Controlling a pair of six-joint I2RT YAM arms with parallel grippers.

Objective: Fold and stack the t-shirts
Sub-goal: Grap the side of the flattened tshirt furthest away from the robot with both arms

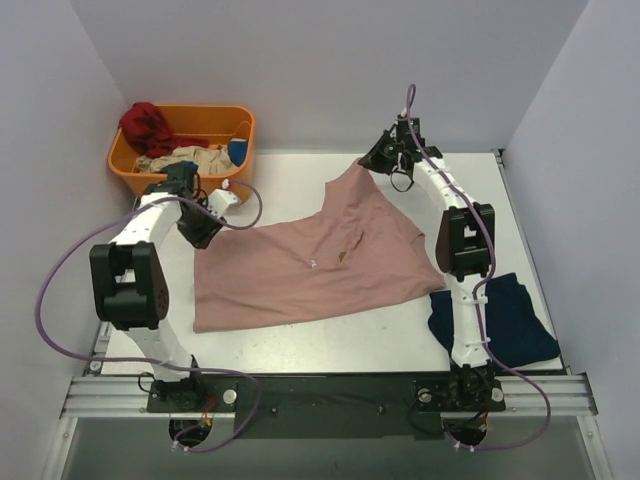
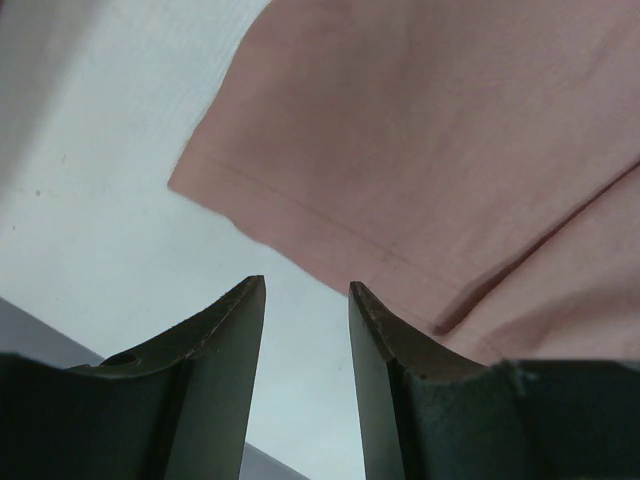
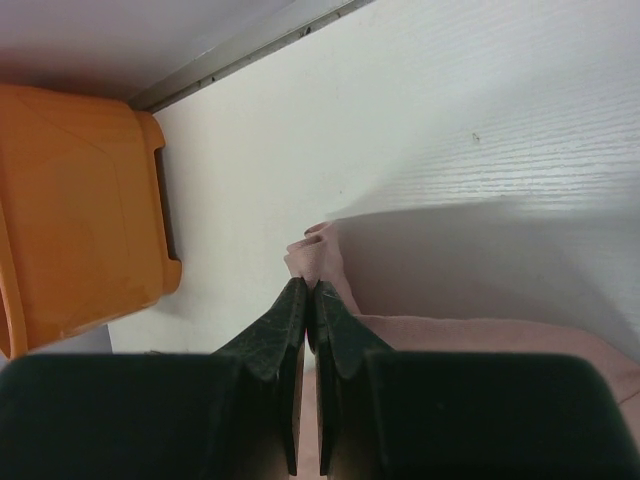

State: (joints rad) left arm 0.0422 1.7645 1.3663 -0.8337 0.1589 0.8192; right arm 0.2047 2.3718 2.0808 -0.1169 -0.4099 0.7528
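See the dusty-pink t-shirt (image 1: pixel 310 265) spread across the middle of the white surface (image 1: pixel 300 345), mostly flat, with a small pale print near its centre. Find its far right corner drawn up into a peak toward the back of the surface and pinched in the right hand (image 1: pixel 372 158). In the right wrist view, note the same hand (image 3: pixel 308 285) with jaws pressed together on a small bunch of pink cloth, the rest of the fabric trailing away beneath the fingers and throwing a shadow on the surface. Locate the left hand (image 1: pixel 207 235) at the shirt's left edge, close to its far left corner. In the left wrist view, record that hand (image 2: pixel 307 285) with jaws partly apart and nothing between them, only bare surface in the gap. Note the stitched hem of the pink cloth just beyond the fingertips, with one layer lapped over another at the right of that view. Cannot tell whether the fingertips touch the cloth. Find the navy t-shirt (image 1: pixel 510 320) lying folded at the near right of the surface, partly behind the right arm's lower link and near the pink shirt's near right corner; cannot tell whether the two touch, owing to the arm. Note the orange basket (image 1: pixel 200 110) at the far left corner, holding a red garment (image 1: pixel 145 125) and a beige cloth (image 1: pixel 190 158).
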